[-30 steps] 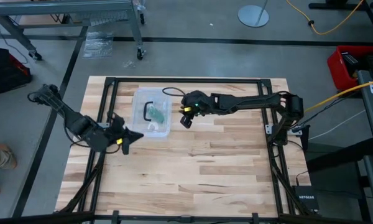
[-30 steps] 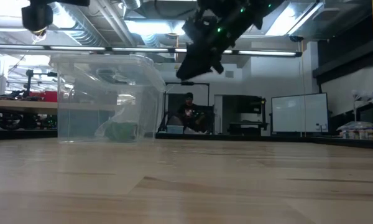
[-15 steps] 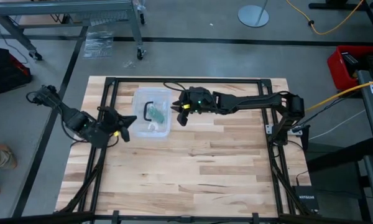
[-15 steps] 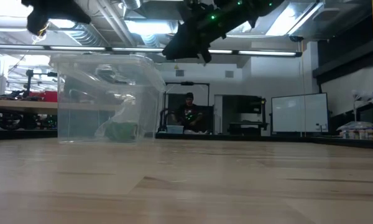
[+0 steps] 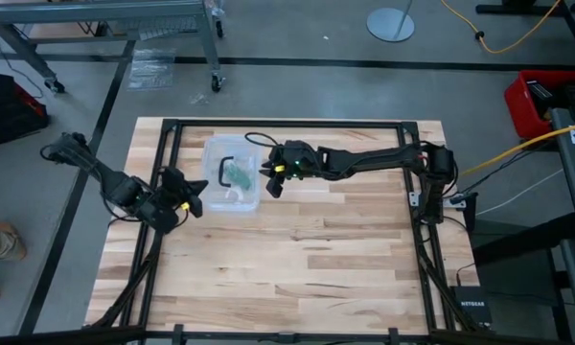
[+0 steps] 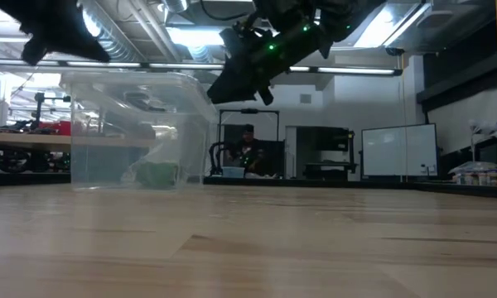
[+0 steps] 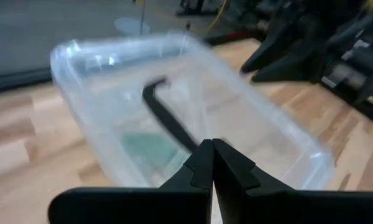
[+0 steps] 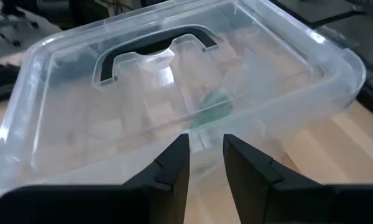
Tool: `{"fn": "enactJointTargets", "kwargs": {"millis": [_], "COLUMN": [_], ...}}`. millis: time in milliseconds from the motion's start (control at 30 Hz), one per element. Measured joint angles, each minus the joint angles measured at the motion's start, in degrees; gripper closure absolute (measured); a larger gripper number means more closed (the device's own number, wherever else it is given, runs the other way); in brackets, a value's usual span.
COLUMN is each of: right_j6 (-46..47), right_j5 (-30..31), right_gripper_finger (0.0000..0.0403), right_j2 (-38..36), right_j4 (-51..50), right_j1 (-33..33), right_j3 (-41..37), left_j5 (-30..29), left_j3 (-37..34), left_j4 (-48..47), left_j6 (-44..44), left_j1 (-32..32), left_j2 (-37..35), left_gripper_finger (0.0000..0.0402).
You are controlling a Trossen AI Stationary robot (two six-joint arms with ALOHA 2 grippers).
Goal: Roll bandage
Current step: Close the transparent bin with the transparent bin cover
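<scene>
So basically nothing of the rolling looks started yet; the worktop (image 5: 307,249) is mostly bare wood, and the only thing sitting on it is a clear plastic bin (image 5: 234,173) with its lid on and a dark handle (image 8: 150,48) across the top; the lid being on means, I'd guess, that it has to come off before anyone touches cloth.

The right gripper (image 5: 272,181) is hanging just off the bin's edge nearest the right arm, raised off the wood in the low view; its jaws stand a little apart with nothing between them, pointing at the bin's side. The left gripper (image 5: 197,193) sits just off the opposite edge of the bin, also up in the air, jaws pressed together and empty.

The bandage (image 5: 241,175) is inside the bin, a green patch seen through the plastic; low view shows it down on the bin floor (image 6: 158,174). Through the lid it's a smear, so honestly I can't tell whether it's a loose strip or a bundle, and I can't call a long axis or which way it points.

Left to do, as far as I can judge: open the bin, get the green cloth out, roll it; that's everything.
</scene>
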Motion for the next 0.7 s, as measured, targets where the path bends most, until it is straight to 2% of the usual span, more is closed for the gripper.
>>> {"fn": "enactJointTargets", "kwargs": {"millis": [133,400,567,700], "right_j6": [0.83,0.88,0.85,-0.05], "right_j5": [-0.54,-0.54,-0.52,-0.75], "right_gripper_finger": [0.0299,0.0299,0.0299,0.0299], "right_j2": [0.28,0.29,0.29,-1.56], "right_j4": [0.32,-1.06,0.06,3.26], "right_j1": [0.0,0.0,0.0,0.0], "right_j3": [0.0,0.11,0.04,0.47], "left_j5": [2.91,3.3,2.74,-0.31], "left_j3": [-3.4,-7.09,-6.91,-4.5], "left_j4": [-0.05,0.43,2.06,5.53], "left_j6": [-5.75,-11.33,-8.64,-0.26], "left_j1": [0.04,0.02,0.04,0.04], "left_j2": [0.0,-0.04,-0.38,-1.75], "left_gripper_finger": [0.0401,0.0401,0.0401,0.0401]}}
